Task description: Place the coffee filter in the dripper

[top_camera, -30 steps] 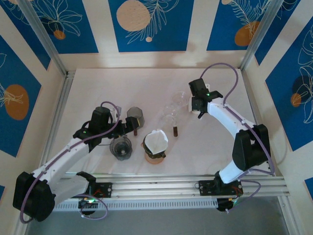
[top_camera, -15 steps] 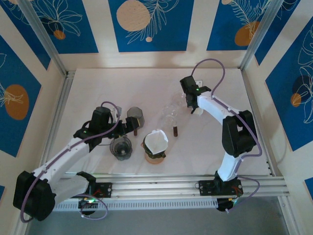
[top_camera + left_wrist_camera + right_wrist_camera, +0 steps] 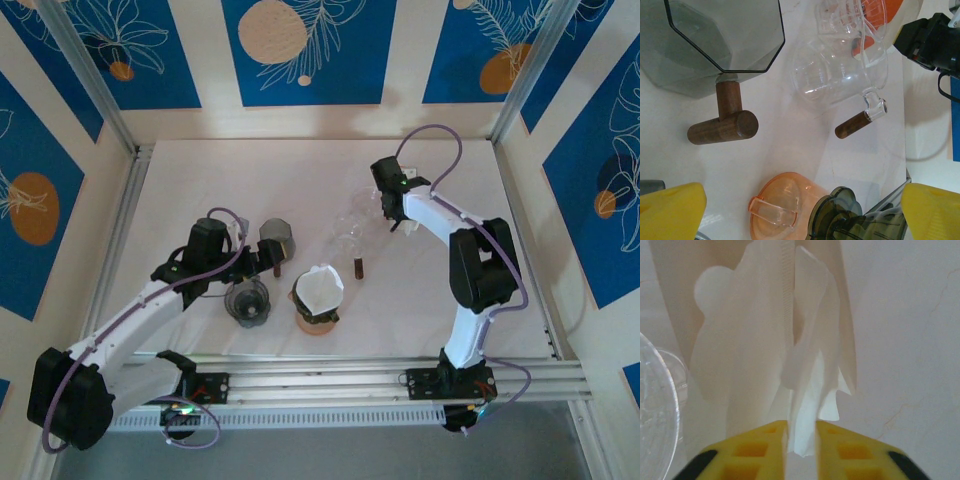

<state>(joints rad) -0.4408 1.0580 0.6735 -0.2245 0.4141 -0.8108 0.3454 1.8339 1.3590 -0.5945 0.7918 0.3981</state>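
A stack of white paper coffee filters lies right in front of my right gripper. The loose lower edge of one filter reaches into the narrow gap between the yellow fingers, whose jaws stand slightly apart. In the top view that gripper is at the back of the table beside the glass carafe. A dark green dripper on an orange cup near the front holds a white filter. My left gripper hovers wide open and empty, beside the grey faceted jug.
A grey faceted jug with a wooden handle sits by the left gripper. A dark smoky cup stands in front of it. The carafe's wooden handle points toward the front. Frame posts and walls close in the table.
The right arm has swung its gripper left and back toward the filter stack, and its jaws have parted a little. The left arm has not moved.
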